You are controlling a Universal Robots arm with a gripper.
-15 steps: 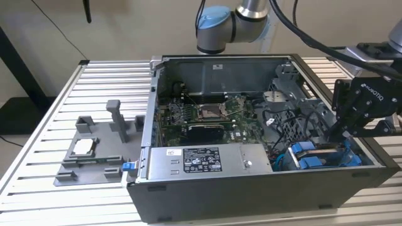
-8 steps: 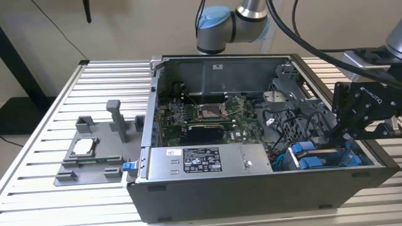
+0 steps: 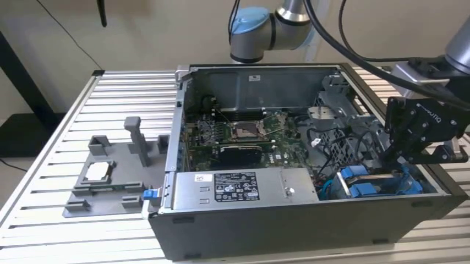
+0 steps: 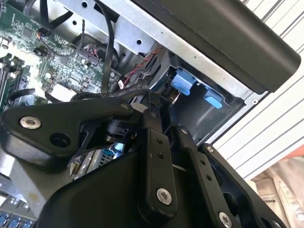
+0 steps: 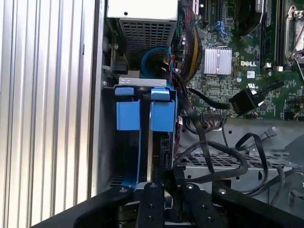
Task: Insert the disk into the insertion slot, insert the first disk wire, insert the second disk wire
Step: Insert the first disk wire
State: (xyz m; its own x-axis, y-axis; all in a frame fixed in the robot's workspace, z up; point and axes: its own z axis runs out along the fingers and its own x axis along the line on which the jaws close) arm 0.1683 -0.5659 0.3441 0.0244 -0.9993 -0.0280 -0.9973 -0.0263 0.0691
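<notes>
First wrist view: your disk (image 5: pixel 163 116) sits down in the insertion slot (image 5: pixel 108 142), blue carrier and all, so I'd call step one done. Your gripper (image 5: pixel 168 179) hangs just above it, pinched together. A black connector (image 5: pixel 243 100) lies loose, so the wires look undone.

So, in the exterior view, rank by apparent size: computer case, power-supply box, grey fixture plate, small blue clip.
Largest: computer case.
Next: power-supply box and grey fixture plate, too alike to rank.
Smallest: small blue clip at the case's corner.
</notes>
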